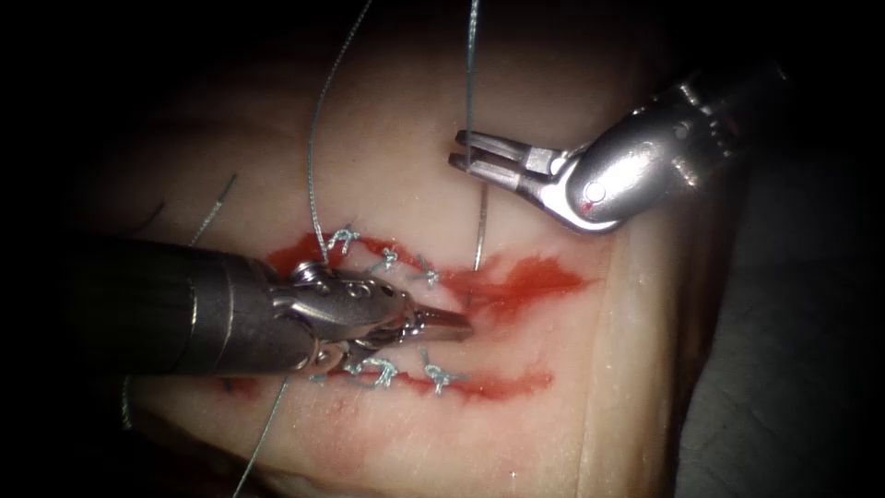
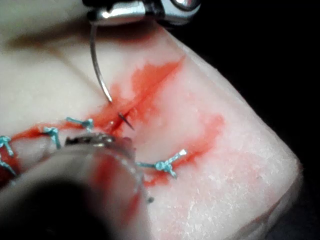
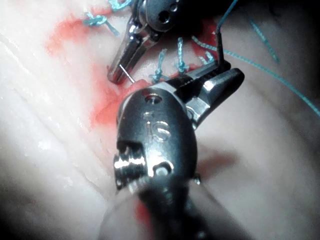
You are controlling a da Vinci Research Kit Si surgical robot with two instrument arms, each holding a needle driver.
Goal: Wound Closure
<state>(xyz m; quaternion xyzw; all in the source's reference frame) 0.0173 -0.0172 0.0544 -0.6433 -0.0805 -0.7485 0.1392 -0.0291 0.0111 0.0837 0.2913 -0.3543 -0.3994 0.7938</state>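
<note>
Needle (image 1: pixel 480 226) in right pincer (image 1: pixel 466 150), tip entering tissue (image 1: pixel 553 92); left pincer (image 1: pixel 452 323) pressed together.

The right tool (image 1: pixel 479 157) sits at two o'clock from the cut (image 1: pixel 461 293), over the tissue (image 1: pixel 553 443), jaws closed on the needle (image 1: pixel 480 226) at its rear end. The needle runs down toward six o'clock and enters the tissue at the cut's upper edge; its tip (image 2: pixel 126 120) emerges within the cut. The left tool (image 1: pixel 447 323) lies in from nine o'clock, its jaws at the cut beside that tip. Knotted stitches (image 1: pixel 387 260) sit along the cut at nine o'clock of the needle. Thread (image 1: pixel 318 184) rises toward twelve o'clock.
</note>
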